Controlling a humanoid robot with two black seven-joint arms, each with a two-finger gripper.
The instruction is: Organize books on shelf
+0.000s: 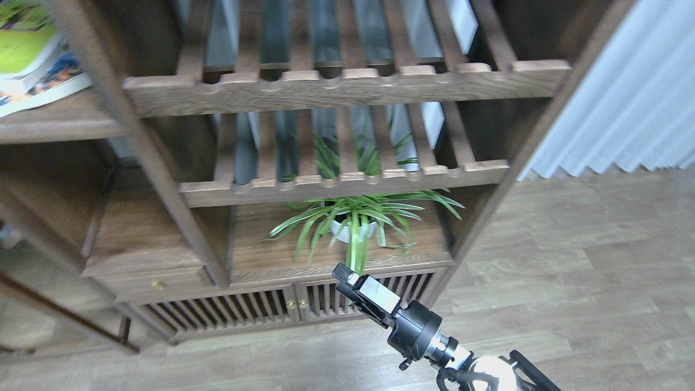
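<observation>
Head view: right arm [362,289] angled up-left toward the cabinet [163,217], jaws' spread untellable.

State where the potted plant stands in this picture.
In the head view, the potted plant stands in the middle, on the board above the cabinet's doors, under the slatted racks.

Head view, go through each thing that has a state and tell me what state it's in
Books: stacked flat on the shelf, at the upper left, partly cut off.
Cabinet doors: closed.
Drawer: closed.
Potted plant: upright, under the slatted racks.
Right end effector: empty, in front of the cabinet doors; cannot tell whether open or shut.
Left end effector: not in view.
</observation>
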